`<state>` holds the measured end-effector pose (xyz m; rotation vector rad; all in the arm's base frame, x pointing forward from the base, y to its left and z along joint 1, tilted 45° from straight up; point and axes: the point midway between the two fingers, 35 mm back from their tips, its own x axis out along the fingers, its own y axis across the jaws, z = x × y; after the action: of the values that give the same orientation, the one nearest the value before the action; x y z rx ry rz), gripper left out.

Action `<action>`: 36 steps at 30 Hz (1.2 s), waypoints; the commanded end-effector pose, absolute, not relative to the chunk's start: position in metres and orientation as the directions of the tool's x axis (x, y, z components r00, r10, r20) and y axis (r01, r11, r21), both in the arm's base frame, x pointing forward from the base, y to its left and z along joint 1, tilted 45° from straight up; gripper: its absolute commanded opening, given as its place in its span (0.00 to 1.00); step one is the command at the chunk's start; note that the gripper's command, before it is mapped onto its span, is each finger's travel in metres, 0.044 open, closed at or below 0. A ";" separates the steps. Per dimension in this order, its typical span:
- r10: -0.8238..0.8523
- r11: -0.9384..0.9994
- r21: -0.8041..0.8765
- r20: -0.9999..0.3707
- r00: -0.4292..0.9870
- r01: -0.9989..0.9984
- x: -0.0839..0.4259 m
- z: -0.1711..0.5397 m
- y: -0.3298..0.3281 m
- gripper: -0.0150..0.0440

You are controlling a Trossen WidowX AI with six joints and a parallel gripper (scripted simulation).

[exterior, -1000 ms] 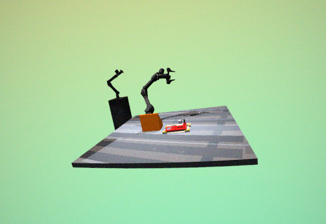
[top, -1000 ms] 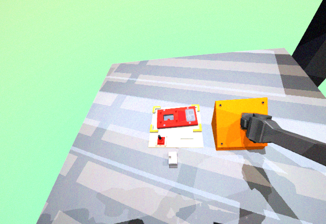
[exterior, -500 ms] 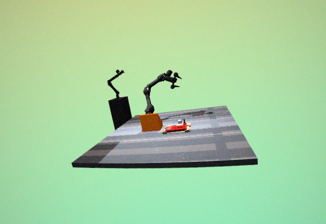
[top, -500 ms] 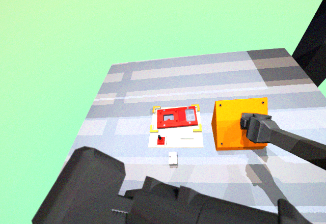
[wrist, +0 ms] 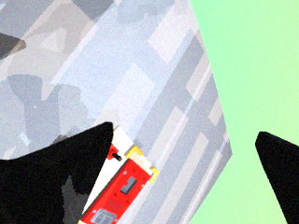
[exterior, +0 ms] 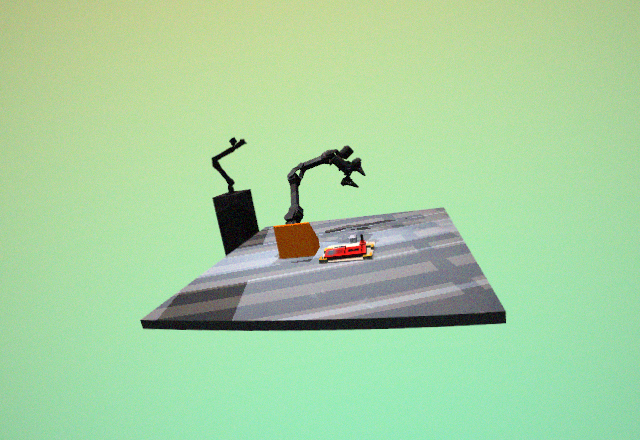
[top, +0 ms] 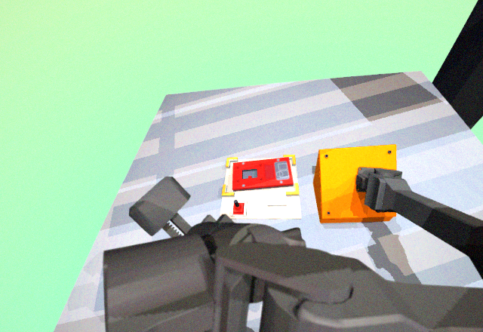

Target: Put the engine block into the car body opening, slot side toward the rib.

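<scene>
The engine block (exterior: 353,238) is a small pale grey block on the table beyond the car body in the exterior view. The arm hides it in the top view, and I cannot see it in the wrist view. The red car body (top: 269,182) (exterior: 347,252) (wrist: 138,172) lies flat on the white tray (top: 257,199) (wrist: 122,136). Its opening (top: 249,173) (wrist: 128,186) looks empty, with a small rib at one edge. My gripper (exterior: 360,180) (wrist: 185,133) is open and empty, high above the table. In the top view the arm fills the lower part.
The orange box (top: 343,161) (exterior: 294,241) under my arm's base stands beside the tray. A small red piece with a black pin (top: 238,208) (wrist: 112,151) sits on the tray's side strip. Yellow corner brackets (top: 291,190) frame the car body. A black pillar (exterior: 235,220) with another thin arm stands behind the table.
</scene>
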<state>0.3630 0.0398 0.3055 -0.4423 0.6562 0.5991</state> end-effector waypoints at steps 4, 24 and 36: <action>0.454 0.765 0.050 -0.749 0.482 -0.642 0.365 0.248 0.053 1.00; 0.637 0.739 0.574 -0.766 0.086 -0.354 0.326 0.127 0.085 1.00; 0.702 0.699 0.704 -0.709 -0.063 -0.129 0.301 0.087 0.097 1.00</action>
<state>0.3076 0.0935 0.0924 0.4490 1.4493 0.7341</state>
